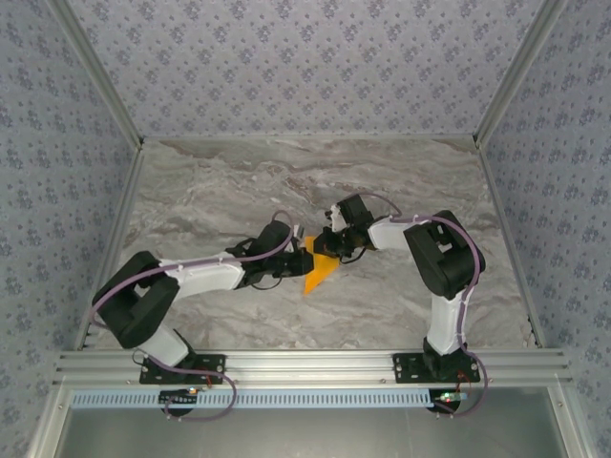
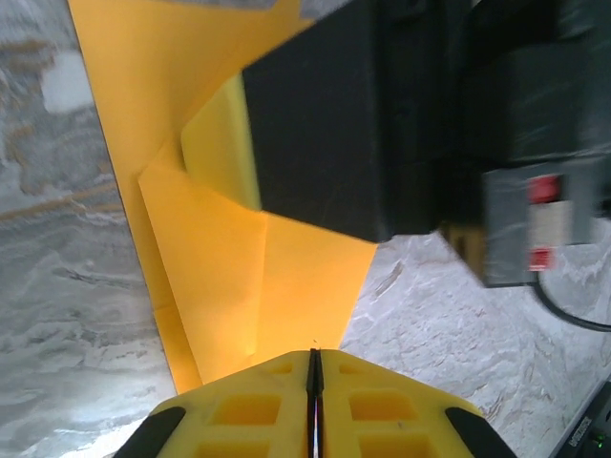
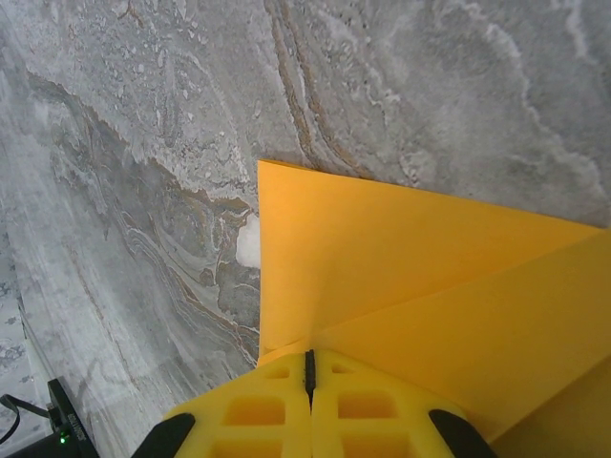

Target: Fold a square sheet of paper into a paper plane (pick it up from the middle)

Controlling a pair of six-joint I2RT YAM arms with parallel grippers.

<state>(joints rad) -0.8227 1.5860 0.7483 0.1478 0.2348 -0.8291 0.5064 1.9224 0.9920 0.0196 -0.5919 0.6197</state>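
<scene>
Orange paper (image 1: 322, 274) | arms (image 1: 205, 277) bent inward | left pincer (image 2: 313, 358) above it, right pincer (image 3: 308, 358) pinching it

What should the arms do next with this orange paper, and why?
Probably run the left gripper, tips shut, along the crease while the right gripper pins the paper. The right gripper sits shut at the folded paper, and one flap beside the right gripper bows up, not yet flat.
</scene>
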